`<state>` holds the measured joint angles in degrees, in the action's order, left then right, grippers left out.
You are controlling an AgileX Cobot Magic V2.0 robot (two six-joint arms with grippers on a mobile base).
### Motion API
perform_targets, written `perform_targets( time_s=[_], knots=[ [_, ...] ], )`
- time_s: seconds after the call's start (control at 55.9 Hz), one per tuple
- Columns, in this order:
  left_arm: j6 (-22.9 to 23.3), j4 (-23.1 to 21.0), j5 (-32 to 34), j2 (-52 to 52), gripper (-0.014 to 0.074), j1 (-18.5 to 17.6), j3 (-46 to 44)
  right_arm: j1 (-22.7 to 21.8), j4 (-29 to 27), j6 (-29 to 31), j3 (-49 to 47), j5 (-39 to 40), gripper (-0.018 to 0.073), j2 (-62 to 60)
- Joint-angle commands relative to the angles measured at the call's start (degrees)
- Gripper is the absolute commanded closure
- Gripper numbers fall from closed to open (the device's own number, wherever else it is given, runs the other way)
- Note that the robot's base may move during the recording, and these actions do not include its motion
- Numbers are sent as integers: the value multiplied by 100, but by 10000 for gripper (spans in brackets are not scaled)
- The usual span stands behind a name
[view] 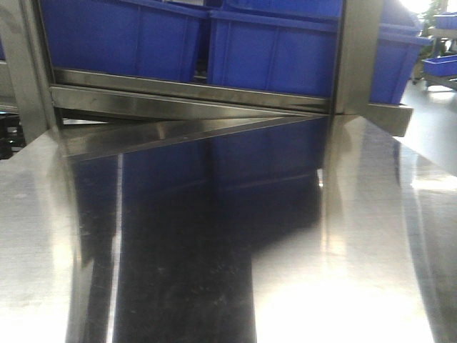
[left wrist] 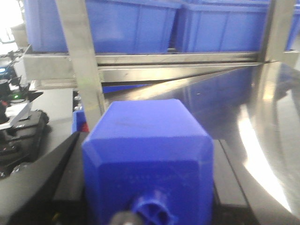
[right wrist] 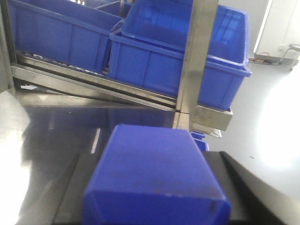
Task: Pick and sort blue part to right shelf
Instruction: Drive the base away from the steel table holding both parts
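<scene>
Factory or warehouse setting, stainless-steel rack [right wrist: 201, 47] ahead of the right end effector [right wrist: 157, 197], loaded with large blue plastic bins [right wrist: 154, 70], polished steel worktop [view: 357, 286], pale smooth floor [right wrist: 272, 140] to its right.

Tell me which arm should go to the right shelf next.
Right, probably. The right tool holds a blue part and faces the right post, with blue bins just ahead. The left tool holds a second blue part but faces the left post.

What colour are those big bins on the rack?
Blue; the bins show best in the right wrist view.
</scene>
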<state>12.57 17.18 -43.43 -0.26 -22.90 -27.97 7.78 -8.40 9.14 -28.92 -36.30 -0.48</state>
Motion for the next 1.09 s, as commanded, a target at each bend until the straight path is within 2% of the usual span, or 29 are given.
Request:
perform_targets(
  time_s=[0.0, 1.074],
  knots=[
    [51, 81, 498, -133, 264, -29, -148, -6, -45, 5, -141, 478, 446, 102],
    [51, -5, 498, -124, 264, 86, -148, -6, -45, 5, -141, 394, 446, 102]
  ],
)
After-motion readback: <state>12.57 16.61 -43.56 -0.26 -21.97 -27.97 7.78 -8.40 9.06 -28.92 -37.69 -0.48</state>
